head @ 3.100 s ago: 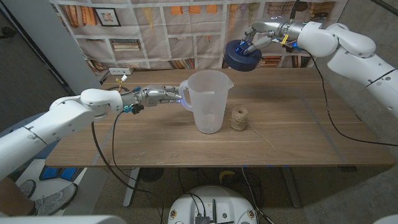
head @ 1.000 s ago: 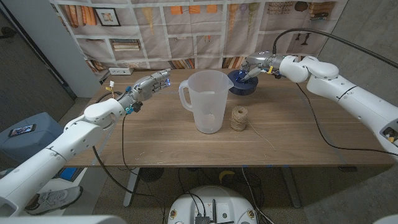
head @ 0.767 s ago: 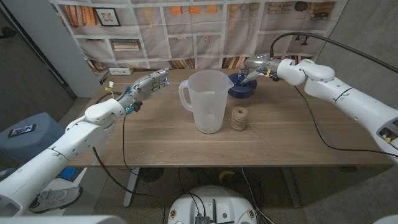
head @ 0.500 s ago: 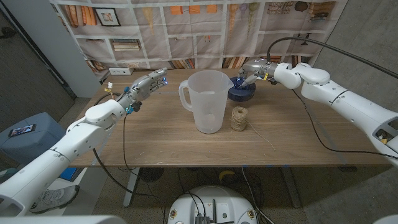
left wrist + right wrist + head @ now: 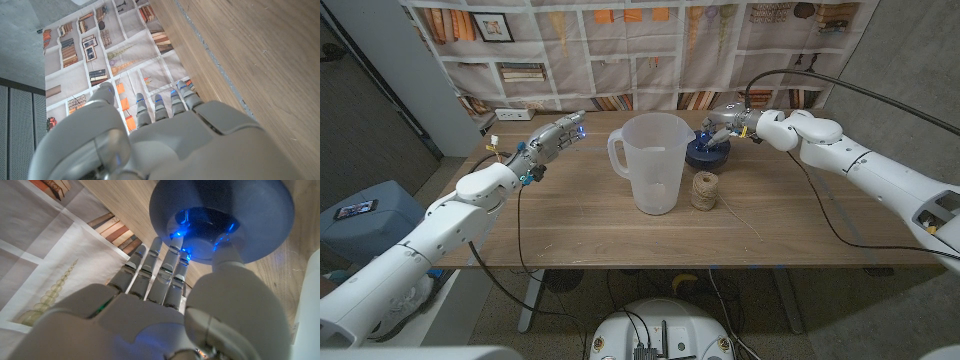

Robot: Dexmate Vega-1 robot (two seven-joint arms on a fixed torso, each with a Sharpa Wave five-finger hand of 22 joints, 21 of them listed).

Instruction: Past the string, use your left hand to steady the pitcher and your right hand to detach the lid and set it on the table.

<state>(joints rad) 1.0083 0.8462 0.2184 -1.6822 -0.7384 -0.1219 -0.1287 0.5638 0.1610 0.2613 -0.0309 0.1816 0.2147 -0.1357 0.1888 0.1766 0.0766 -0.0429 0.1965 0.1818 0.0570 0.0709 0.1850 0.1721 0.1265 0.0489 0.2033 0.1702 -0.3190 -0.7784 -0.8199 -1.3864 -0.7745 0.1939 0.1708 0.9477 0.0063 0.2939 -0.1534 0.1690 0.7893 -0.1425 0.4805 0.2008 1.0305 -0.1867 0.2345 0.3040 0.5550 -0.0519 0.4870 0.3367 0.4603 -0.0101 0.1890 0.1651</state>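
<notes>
Lowered from mid-air, the dark blue lid (image 5: 706, 150) now hangs just above the bench (image 5: 580, 215) beyond the twine spool (image 5: 704, 191); right hand (image 5: 720, 124) still grips it. Left hand (image 5: 558, 133), fingers apart, has left the open pitcher (image 5: 653, 162). Only the last bit of lowering and release remain.

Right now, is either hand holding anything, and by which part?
The right hand grips the blue lid by its raised centre, with the lid just above the table. The left hand holds nothing.
</notes>
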